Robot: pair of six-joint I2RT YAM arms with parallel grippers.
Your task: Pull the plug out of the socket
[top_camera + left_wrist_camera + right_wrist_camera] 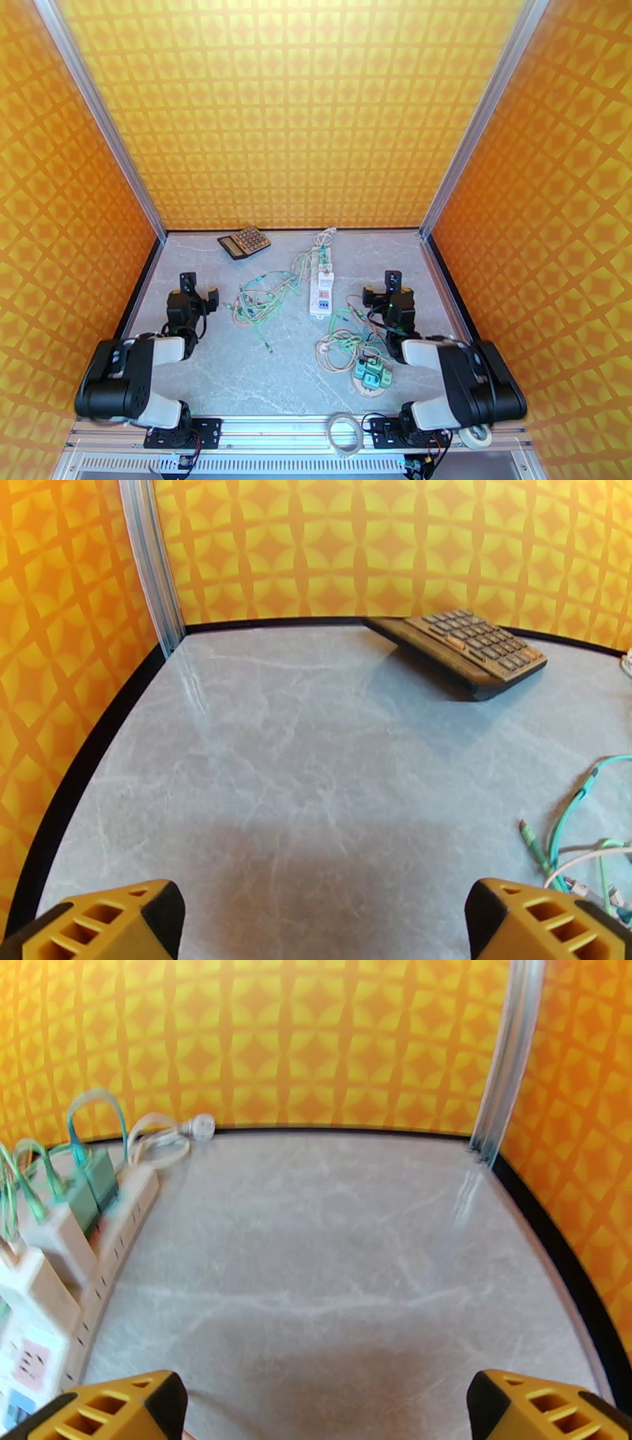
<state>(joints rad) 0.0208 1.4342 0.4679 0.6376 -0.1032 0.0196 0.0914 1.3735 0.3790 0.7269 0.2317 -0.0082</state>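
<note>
The white socket strip (319,267) lies mid-table, running away from the arms. In the right wrist view the socket strip (118,1220) is at the left edge, with green plugs (88,1179) and a white plug block (49,1240) seated in it. Their green cables arch upward. My right gripper (381,290) stands open to the right of the strip, apart from it; its yellow fingertips (118,1406) frame bare table. My left gripper (199,289) is open over the left part of the table, far from the strip, with yellow fingertips (103,922) wide apart and nothing between them.
A calculator (244,241) sits propped at the back left, also ahead of the left gripper (462,650). A tangle of green cables (257,304) lies between the arms. Loose green plugs (371,375) and coiled cord pile up near the right arm. Orange walls close three sides.
</note>
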